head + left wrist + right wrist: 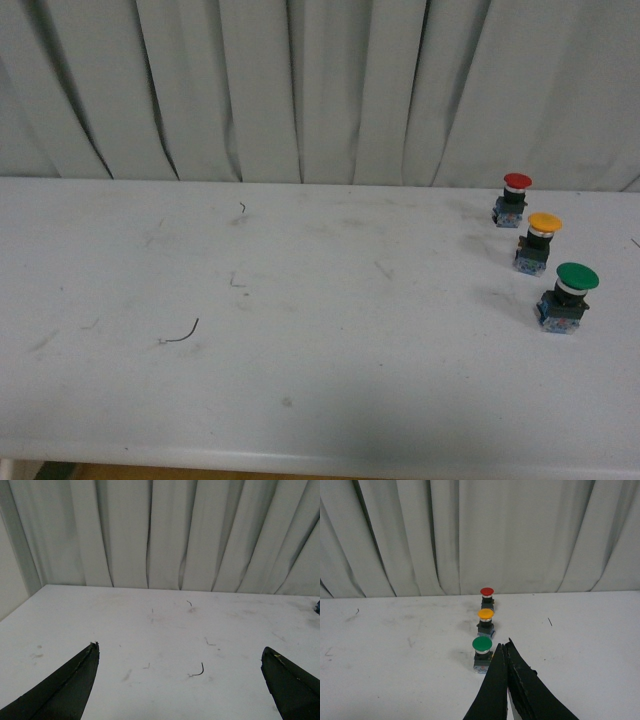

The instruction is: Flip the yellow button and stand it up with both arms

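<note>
Currently you are at the approach step: neither arm touches anything, and no arm shows in the front view. The yellow button (541, 243) stands cap-up on its contact block at the far right of the white table (300, 350), in the middle of a row of three, with the red-capped switch (512, 198) behind it toward the curtain (300, 90) and the green-capped switch (568, 297) in front of it, nearer the robot. Note that the three stand near one another but apart. The right gripper (506, 647) has its fingers pressed together and its tips are well above the table, in line with the row. The left gripper (180, 652) has its fingers spread wide over bare tabletop on the left side, well apart from the row. For the next move, you probably need to part the right fingers and reach past the green cap to the yellow one without knocking either neighbour, then bring the left arm across to share the flip.
</note>
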